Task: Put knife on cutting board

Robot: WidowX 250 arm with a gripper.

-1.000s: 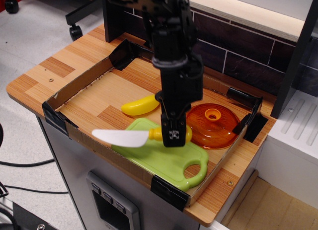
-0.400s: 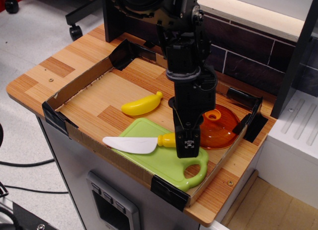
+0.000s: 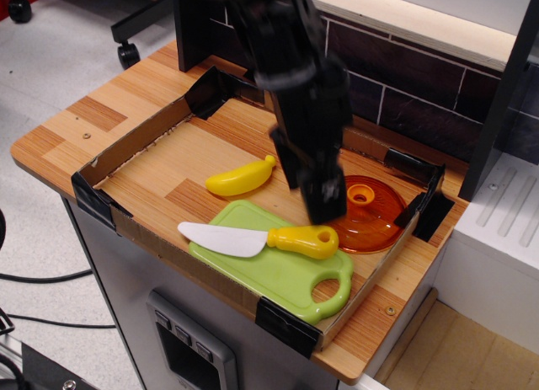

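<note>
The knife (image 3: 268,238), white blade and yellow handle, lies flat on the light-green cutting board (image 3: 282,280). Its blade tip pokes past the board's left edge and its handle points right. The board lies at the front of the cardboard tray, with its handle loop (image 3: 333,291) at the right. My gripper (image 3: 324,206) is motion-blurred, just above and behind the knife handle, clear of it. It holds nothing, and its jaws look parted.
A yellow toy banana (image 3: 240,178) lies behind the board. A round orange translucent lid (image 3: 370,217) sits right of the gripper. Low cardboard walls (image 3: 135,137) with black taped corners (image 3: 285,323) ring the tray. A dark brick backsplash (image 3: 404,95) stands behind.
The gripper carried the knife right and down onto the board, let go of the handle, and has lifted up and back. The knife now rests on the board.
</note>
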